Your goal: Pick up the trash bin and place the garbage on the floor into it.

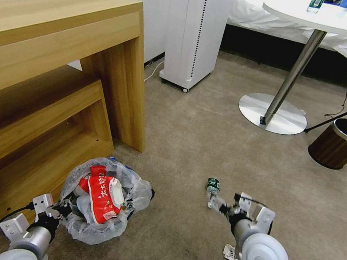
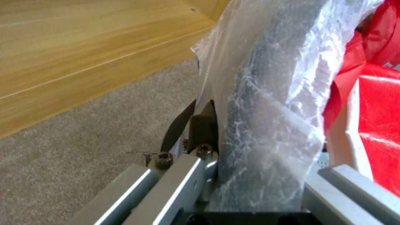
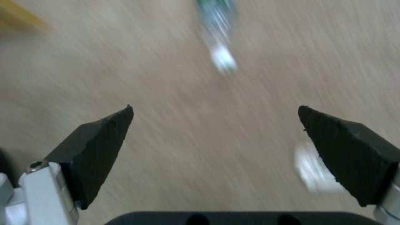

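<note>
Left gripper [image 1: 64,210]: You have it low at the robot's left, its fingers pinched on the rim of the trash bin [image 1: 103,201], plastic liner caught between them. The left wrist view shows one black fingertip [image 2: 203,126] outside the wall and the crinkled bag [image 2: 271,103] running down between the two finger mounts. That grip seems meant to keep the bin under control beside the robot while the other arm collects.

Scrap by the right arm: A small white printed scrap [image 1: 231,252] lies on the floor [image 1: 189,140] just beside the right arm, nearer the robot than the gripper. It looks like litter not yet collected.

Trash bin contents: The bin sits tipped toward the camera on the tan carpet, just in front of the wooden desk [image 1: 58,69]. A red wrapper [image 1: 105,197] with white lettering and pale tissue-like pieces already lie inside, so you can judge the task partly done.

Right gripper [image 1: 214,202]: Its fingers are spread wide and hold nothing. It hangs low over the carpet, pointed at the bottle. The right wrist view shows the two dark pads [image 3: 100,147] well apart with bare carpet between them.

Bottle [image 1: 213,184]: The green-label clear bottle lies on the carpet just beyond the right fingertips, not yet between them. It appears to be your current target.

Far room: A brown wood-grain bin [image 1: 340,143] stands well off to the right, near a round table's metal base [image 1: 273,113]. It is not the bin you are filling.
</note>
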You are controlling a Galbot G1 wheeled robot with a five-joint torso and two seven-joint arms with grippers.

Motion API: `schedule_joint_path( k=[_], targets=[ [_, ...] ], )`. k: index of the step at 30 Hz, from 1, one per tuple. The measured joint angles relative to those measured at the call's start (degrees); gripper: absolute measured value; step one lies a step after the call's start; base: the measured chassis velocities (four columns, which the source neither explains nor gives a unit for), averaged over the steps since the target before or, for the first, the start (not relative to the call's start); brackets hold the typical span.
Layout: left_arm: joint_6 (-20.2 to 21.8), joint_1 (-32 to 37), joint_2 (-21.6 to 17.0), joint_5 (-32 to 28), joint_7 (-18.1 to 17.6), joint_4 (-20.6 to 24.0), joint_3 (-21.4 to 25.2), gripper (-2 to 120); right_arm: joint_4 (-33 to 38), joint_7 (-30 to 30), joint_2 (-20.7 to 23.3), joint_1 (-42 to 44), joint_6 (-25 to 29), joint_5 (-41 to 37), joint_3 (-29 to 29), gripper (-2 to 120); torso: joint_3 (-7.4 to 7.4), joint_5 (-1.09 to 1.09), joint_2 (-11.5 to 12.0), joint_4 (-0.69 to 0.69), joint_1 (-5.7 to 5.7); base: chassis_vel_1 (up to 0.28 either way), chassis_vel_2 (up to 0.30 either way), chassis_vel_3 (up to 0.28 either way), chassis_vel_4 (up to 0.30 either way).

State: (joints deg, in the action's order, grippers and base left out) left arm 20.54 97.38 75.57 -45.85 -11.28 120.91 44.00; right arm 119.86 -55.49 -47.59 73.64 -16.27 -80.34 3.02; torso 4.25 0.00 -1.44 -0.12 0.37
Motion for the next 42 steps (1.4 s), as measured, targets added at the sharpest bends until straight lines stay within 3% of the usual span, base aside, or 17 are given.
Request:
schedule_joint_path(
  k=[9, 19, 27, 34, 42],
  targets=[
    [-0.1, -1.1, 0.1, -0.1, -0.1, -0.9, -0.2, 0, -10.1, -2.3, -3.4, 4.8, -2.0, 0.9, 0.4, 100, 0.00, 0.02, 0.0, -0.01, 0.00, 0.000, 0.000, 0.000, 0.000],
    [-0.7, -1.2, 0.4, 0.0, 0.1, -1.5, -0.3, 0, -20.8, 1.5, -3.9, 3.5, 0.1, 7.6, -1.4, 100, 0.00, 0.00, 0.0, 0.00, 0.00, 0.000, 0.000, 0.000, 0.000],
    [-0.8, -0.9, 0.4, 0.0, 0.2, -1.4, -0.2, 0, -23.0, 3.7, -3.4, 0.3, 0.5, 10.2, -3.9, 100, 0.00, 0.00, 0.0, 0.00, 0.00, 0.000, 0.000, 0.000, 0.000],
    [-1.0, -0.3, 0.8, 0.1, 0.2, -0.7, 0.0, 0, -26.5, 9.3, -2.5, -1.5, 3.1, 17.6, -10.1, 98, 0.00, 0.01, 0.0, 0.00, 0.00, 0.000, 0.000, 0.000, 0.000],
    [-1.2, 0.0, 0.9, 0.3, 0.3, -0.6, 0.0, 0, -28.5, 10.7, -2.6, -1.3, 4.9, 20.7, -11.5, 93, 0.00, 0.00, 0.0, 0.00, 0.00, 0.000, 0.000, 0.000, 0.000]
  ],
)
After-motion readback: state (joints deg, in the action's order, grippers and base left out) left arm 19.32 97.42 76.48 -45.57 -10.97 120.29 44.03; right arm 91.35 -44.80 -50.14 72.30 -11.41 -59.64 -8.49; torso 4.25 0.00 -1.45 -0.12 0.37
